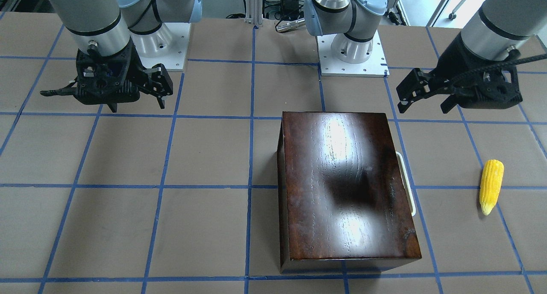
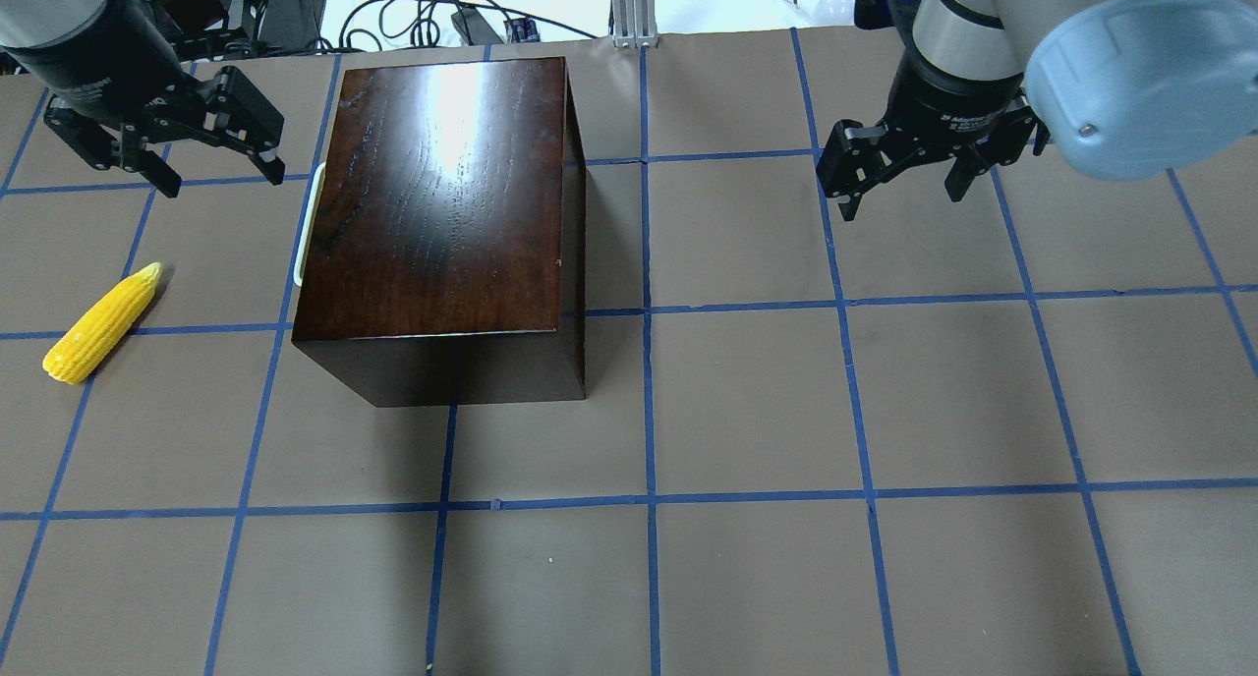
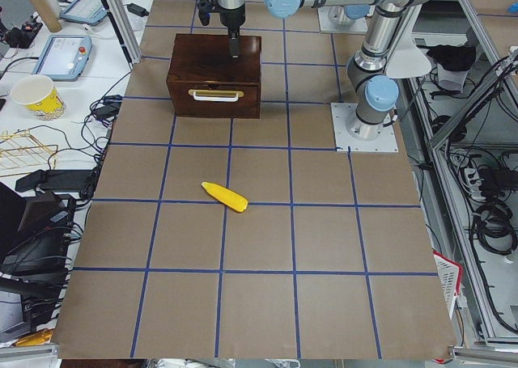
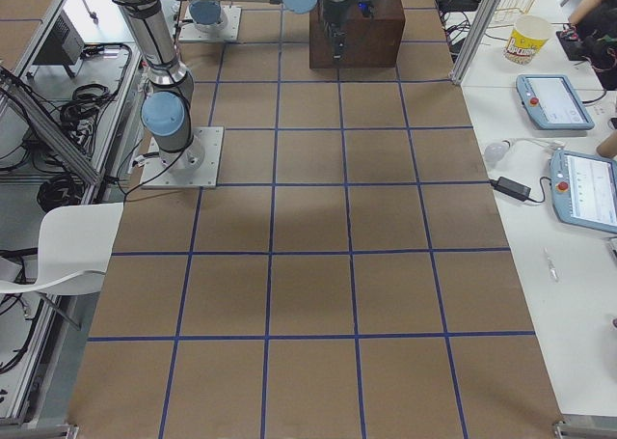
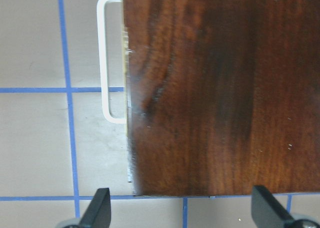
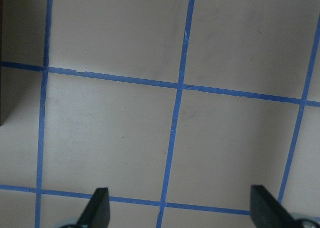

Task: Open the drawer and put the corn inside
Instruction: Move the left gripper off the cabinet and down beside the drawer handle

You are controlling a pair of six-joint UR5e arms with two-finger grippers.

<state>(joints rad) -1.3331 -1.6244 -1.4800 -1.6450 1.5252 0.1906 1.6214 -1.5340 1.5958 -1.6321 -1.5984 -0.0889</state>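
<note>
I see the drawer (image 3: 214, 101) closed in the dark wooden box (image 2: 442, 195), its white handle (image 2: 307, 219) facing the robot's left. The corn (image 2: 103, 324) lies on the worktop (image 2: 747, 411) on that same side, apart from the box. The left claw (image 2: 218, 170) hangs spread and empty near the handle, and the right claw (image 2: 904, 199), likewise spread and empty, is well apart on the box's other side.

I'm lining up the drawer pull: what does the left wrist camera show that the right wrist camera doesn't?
Left wrist only: the box top and the white drawer handle jutting past its edge. Right wrist only: just table surface and a dark sliver at the left frame edge. Both: blue tape lines, and the left gripper and right gripper each open and empty.
</note>
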